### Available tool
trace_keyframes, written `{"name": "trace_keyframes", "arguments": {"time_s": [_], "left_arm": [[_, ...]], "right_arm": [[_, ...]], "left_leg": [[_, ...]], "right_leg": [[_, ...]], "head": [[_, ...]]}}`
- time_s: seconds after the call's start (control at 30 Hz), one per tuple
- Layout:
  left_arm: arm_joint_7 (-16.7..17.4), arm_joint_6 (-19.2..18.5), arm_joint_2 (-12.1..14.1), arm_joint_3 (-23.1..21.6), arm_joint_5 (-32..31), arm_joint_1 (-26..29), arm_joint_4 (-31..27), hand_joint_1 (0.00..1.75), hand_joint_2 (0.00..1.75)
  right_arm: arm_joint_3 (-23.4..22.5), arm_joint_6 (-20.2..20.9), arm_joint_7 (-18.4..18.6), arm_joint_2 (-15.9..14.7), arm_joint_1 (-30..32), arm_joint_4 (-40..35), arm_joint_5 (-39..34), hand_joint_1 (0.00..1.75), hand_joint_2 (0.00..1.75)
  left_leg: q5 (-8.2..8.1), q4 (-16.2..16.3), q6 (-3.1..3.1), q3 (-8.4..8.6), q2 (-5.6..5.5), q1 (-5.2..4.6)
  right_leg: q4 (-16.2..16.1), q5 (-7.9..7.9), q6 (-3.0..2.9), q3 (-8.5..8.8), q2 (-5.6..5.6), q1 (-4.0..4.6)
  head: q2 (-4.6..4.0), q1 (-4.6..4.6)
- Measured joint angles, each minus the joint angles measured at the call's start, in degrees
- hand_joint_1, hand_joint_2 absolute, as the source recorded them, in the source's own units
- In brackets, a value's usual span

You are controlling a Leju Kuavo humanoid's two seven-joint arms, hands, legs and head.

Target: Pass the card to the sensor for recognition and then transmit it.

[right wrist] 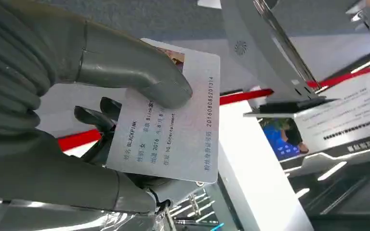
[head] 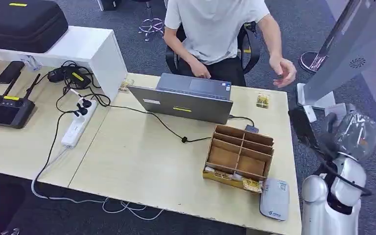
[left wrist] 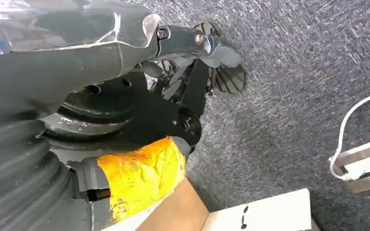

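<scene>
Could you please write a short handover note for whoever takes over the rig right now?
Right robot hand: holds the card under its thumb, printed face to the wrist camera, raised beside the kiosk right of the table.
Left robot hand: hangs over the carpet, holding nothing that I can see; fingers unclear.
Done: card picked up and lifted.
Left: present it to the sensor shelf, then hand it on; a person sits behind the laptop.

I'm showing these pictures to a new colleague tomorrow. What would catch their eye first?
First, the white card with printed text, pinched under the thick thumb of the right hand and raised near the grey sensor stand. Next, the person seated behind the open laptop at the far edge of the table, and the wooden divided box near its right front corner.
</scene>
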Motion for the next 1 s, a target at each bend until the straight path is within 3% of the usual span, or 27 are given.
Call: {"name": "trace_keyframes", "arguments": {"time_s": [0.17, 0.33, 0.47, 0.5, 1.0], "left_arm": [[0.2, 0.0, 0.3, -1.3, -1.2, -0.2, 0.0, 0.00, 1.75], [0.1, 0.2, 0.5, -2.2, -1.7, -0.3, 0.0, 0.00, 1.75], [0.0, 0.1, 0.5, -2.8, -1.7, -0.3, 0.0, 0.00, 1.75], [0.0, 0.1, 0.5, -2.9, -1.7, -0.3, 0.0, 0.00, 1.75], [1.3, -0.2, 0.5, -3.6, -1.1, -0.4, 0.2, 0.00, 1.75]], "right_arm": [[1.1, 0.2, 4.5, -0.1, -8.7, 6.4, 3.1, 1.75, 1.75], [1.3, 0.2, 9.5, -0.1, -13.4, 12.2, 6.1, 1.75, 1.75], [0.9, -0.3, 10.2, 0.0, -15.4, 16.3, 6.4, 1.75, 1.75], [0.7, -0.4, 10.0, 0.0, -15.5, 16.8, 6.5, 0.00, 1.75], [-0.6, -1.2, 5.4, 0.2, -15.1, 18.5, 6.5, 0.00, 1.75]], "left_leg": [[0.00, 0.0, 0.00, -0.02, 0.02, 0.01], [0.00, 0.0, -0.01, -0.04, -0.02, 0.01], [0.00, 0.0, 0.00, -0.04, -0.04, 0.01], [0.00, 0.0, 0.00, -0.05, -0.05, 0.01], [0.00, 0.0, -0.01, -0.05, -0.03, 0.01]], "right_leg": [[0.0, 0.00, -0.01, -0.10, 0.03, 0.00], [0.0, 0.00, -0.01, -0.10, 0.02, 0.00], [0.0, 0.00, -0.01, -0.10, -0.01, 0.00], [0.0, -0.01, -0.01, -0.10, -0.01, 0.00], [0.0, 0.00, -0.01, -0.12, 0.00, 0.00]], "head": [[0.00, 0.00], [0.00, -0.02], [0.00, 0.00], [0.00, 0.00], [0.00, 0.00]]}}
